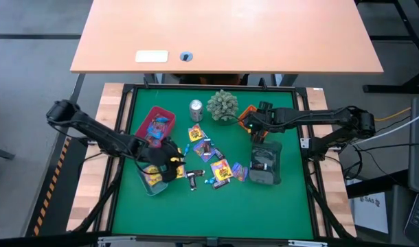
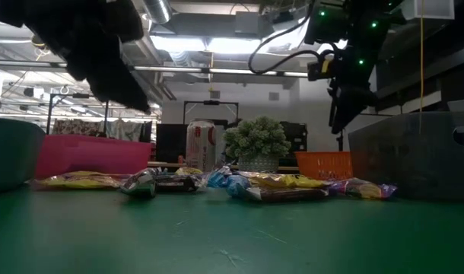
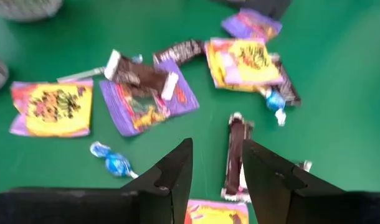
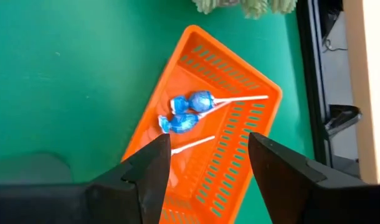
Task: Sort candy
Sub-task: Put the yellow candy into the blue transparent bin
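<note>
While the right hand (image 4: 205,168) is hanging spread and empty above the orange slotted plastic tray (image 4: 240,93) where two blue-wrapped lollipops (image 4: 189,112) are lying sorted, the left hand (image 3: 218,171), parted and holding nothing, is hovering over the loose candy (image 3: 177,81) on the green table (image 3: 339,93), seemingly lining up on a dark brown mini bar (image 3: 235,155).

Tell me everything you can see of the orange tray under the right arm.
The orange tray is a small rectangular basket, apparently plastic, with slotted walls and floor. It sits flat on the green mat near the back right, beside the spiky green plant. Inside lie two blue-wrapped lollipops with white sticks, side by side and seemingly touching. The right gripper hangs open above the tray, touching neither it nor the sweets.
</note>
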`<action>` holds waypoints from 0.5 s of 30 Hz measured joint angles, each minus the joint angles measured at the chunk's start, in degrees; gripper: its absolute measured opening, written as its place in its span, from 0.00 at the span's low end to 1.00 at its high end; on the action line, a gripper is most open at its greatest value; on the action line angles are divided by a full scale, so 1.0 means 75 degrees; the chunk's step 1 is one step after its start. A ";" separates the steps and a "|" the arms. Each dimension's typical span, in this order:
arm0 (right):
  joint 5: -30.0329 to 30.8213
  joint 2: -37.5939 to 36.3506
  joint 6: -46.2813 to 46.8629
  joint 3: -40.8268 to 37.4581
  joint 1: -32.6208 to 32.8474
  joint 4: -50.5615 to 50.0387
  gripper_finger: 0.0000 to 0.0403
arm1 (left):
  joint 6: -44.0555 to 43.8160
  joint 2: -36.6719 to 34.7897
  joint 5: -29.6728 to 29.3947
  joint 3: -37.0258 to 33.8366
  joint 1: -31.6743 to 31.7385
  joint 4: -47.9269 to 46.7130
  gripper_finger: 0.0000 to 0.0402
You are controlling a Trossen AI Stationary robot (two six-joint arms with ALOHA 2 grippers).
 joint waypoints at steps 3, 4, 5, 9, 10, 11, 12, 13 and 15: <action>-0.0008 0.0000 0.0000 0.0000 0.0000 0.0067 0.54 | 0.0000 0.0216 0.0298 0.0000 0.0170 -0.0078 0.31; -0.0008 0.0000 0.0000 0.0000 0.0000 0.0065 0.54 | 0.0001 0.0273 0.0378 0.0000 0.0233 -0.0149 0.31; -0.0006 0.0000 0.0000 0.0000 0.0000 0.0065 0.54 | 0.0000 0.0323 0.0427 0.0000 0.0307 -0.0236 0.31; -0.0009 0.0000 0.0000 0.0000 0.0000 0.0065 0.54 | 0.0015 0.0425 0.0590 0.0000 0.0674 -0.0663 0.31; -0.0006 0.0000 0.0000 0.0000 0.0000 0.0065 0.54 | 0.0079 0.0430 0.0639 0.0000 0.0771 -0.0812 0.31; -0.0008 0.0000 0.0000 0.0000 0.0000 0.0065 0.54 | 0.0184 0.0430 0.0720 0.0000 0.0866 -0.0956 0.31; -0.0006 0.0000 0.0000 0.0000 0.0000 0.0065 0.54 | 0.0293 0.0430 0.0763 0.0000 0.0956 -0.1056 0.31; -0.0007 0.0000 0.0000 0.0000 0.0000 0.0065 0.54 | 0.0400 0.0430 0.0791 0.0000 0.1043 -0.1141 0.31; -0.0008 0.0000 0.0000 0.0000 0.0000 0.0065 0.54 | 0.0632 0.0430 0.0844 0.0000 0.1221 -0.1356 0.31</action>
